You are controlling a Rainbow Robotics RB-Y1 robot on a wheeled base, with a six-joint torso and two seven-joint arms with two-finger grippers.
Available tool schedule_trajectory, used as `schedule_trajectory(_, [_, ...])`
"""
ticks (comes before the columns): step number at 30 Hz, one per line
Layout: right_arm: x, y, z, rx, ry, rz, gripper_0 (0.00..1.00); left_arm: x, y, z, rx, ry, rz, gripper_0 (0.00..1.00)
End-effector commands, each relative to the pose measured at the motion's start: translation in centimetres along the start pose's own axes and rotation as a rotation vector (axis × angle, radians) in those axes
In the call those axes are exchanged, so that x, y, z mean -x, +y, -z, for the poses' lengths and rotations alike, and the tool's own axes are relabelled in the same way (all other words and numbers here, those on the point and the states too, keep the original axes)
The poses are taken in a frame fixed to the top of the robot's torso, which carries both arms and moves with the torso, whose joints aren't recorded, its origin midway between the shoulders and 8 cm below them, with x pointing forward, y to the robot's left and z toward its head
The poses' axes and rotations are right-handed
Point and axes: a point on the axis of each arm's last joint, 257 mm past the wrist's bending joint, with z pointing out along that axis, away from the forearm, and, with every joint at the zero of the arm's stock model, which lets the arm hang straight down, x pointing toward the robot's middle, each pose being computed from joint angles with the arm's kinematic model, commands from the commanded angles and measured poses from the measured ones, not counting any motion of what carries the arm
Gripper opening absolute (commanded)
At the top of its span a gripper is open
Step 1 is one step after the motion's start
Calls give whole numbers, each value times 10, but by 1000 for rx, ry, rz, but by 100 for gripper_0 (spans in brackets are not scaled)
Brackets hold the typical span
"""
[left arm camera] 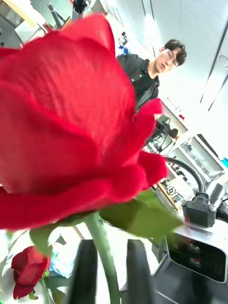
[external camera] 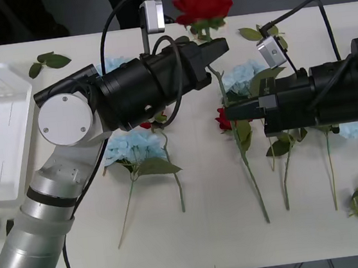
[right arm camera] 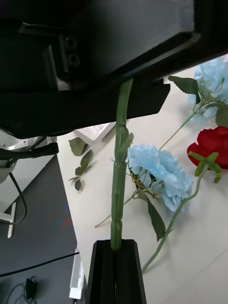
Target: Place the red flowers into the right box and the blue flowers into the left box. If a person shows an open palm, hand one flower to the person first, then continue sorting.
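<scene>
The red rose point(left arm camera: 66, 118) has matt, finely woven cloth petals; its stem point(right arm camera: 118, 185) is smooth green plastic. Blue hydrangea point(right arm camera: 159, 173) petals look like soft, frilled fabric. At nine o'clock the white tray point(external camera: 0, 128) is ribbed, slightly translucent plastic. The table point(external camera: 211, 247) is smooth matt white.

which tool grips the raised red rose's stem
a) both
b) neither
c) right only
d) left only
c: the left tool is open around the stem just under the red rose, and the right tool is shut on the same stem farther down.
</scene>
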Motion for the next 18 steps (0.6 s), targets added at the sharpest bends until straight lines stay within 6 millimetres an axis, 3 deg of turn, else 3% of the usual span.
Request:
schedule_trajectory(1, [18, 4, 6, -5, -22, 13, 0, 21, -11, -4, -18, -31, -19, 89])
schedule_trajectory(6, [20, 3, 8, -9, -26, 15, 0, 17, 0, 9, 5, 9, -53, 94])
schedule_trajectory(9, [22, -1, 13, -22, -33, 15, 0, 10, 14, 32, 33, 74, -85, 94])
schedule_trajectory(16, [23, -19, 46, -94, -29, 12, 0, -5, 62, 134, 138, 374, -168, 95])
schedule_trajectory(18, [25, -30, 72, -146, -30, 9, 0, -2, 80, 171, 205, 471, -193, 95])
